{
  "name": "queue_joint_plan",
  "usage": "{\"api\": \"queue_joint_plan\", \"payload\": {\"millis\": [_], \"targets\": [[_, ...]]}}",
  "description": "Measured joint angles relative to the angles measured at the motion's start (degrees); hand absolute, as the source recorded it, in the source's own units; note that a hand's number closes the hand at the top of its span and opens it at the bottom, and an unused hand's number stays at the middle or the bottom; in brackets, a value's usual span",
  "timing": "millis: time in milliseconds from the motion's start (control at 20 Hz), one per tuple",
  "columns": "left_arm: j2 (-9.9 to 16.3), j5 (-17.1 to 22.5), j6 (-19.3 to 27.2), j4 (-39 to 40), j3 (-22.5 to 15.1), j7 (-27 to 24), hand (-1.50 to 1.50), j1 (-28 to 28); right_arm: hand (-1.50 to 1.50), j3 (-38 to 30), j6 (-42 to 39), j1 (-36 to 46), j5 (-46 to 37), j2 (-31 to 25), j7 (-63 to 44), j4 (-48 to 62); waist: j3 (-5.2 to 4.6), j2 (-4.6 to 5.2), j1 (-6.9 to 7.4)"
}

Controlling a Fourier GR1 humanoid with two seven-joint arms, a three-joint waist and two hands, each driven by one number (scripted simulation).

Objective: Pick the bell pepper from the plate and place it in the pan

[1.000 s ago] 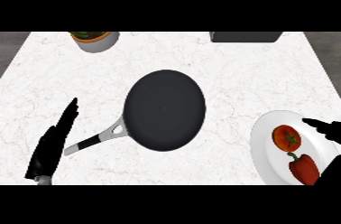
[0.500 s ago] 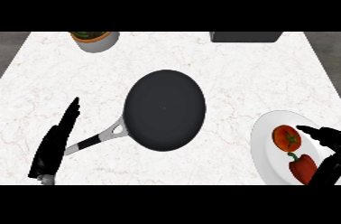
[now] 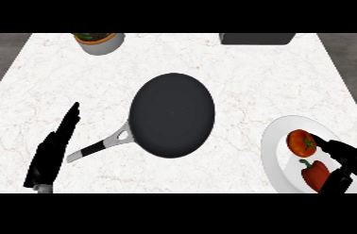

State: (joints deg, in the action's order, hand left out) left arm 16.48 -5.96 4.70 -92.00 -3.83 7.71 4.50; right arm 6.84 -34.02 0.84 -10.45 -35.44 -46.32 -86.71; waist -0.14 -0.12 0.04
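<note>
A red bell pepper with a green stem lies on the white plate at the right edge, below a red tomato. My right hand hovers over the plate's right side, fingertips at the tomato's right side and the lower part of the hand beside the pepper, without closing on it. The black pan sits mid-counter, its grey handle pointing lower left. My left hand rests at the lower left with straight fingers pointing up.
A grey pot with green plants stands at the back left. A dark box sits at the back right. The marble counter spreads around the pan.
My right hand has moved slightly down and left over the plate, its fingertips still beside the tomato. The left hand and pan have stayed still.
</note>
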Motion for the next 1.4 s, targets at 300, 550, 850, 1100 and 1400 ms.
{"api": "queue_joint_plan", "payload": {"millis": [300,550,850,1100,1400], "targets": [[-0.93,-1.0,-1.84,-0.99,1.31,0.44,0.0,0.54,1.5,-1.78,0.05,0.76,-4.76,3.23,2.9,3.32,-0.15,-0.09,0.0],[-1.79,-1.77,-2.19,0.25,2.1,-0.58,0.0,0.35,1.5,-3.81,2.15,0.52,-7.27,4.72,7.31,4.93,-0.64,-0.35,-0.14],[-2.31,-2.47,-2.32,-0.23,2.37,0.34,0.0,0.12,1.5,-5.1,4.03,-1.93,-7.49,7.71,7.29,3.28,-0.98,-0.55,-0.39],[-2.06,-2.41,-1.85,-0.33,3.34,0.21,0.0,1.64,1.5,-2.63,17.75,-7.9,-14.83,17.17,-4.48,-5.6,-1.24,-1.43,-2.22],[-1.66,-2.45,-1.65,-0.68,4.0,0.28,0.0,2.67,1.5,3.99,30.28,-15.01,-30.6,25.59,-13.93,-14.43,-1.13,-1.55,-3.17]]}}
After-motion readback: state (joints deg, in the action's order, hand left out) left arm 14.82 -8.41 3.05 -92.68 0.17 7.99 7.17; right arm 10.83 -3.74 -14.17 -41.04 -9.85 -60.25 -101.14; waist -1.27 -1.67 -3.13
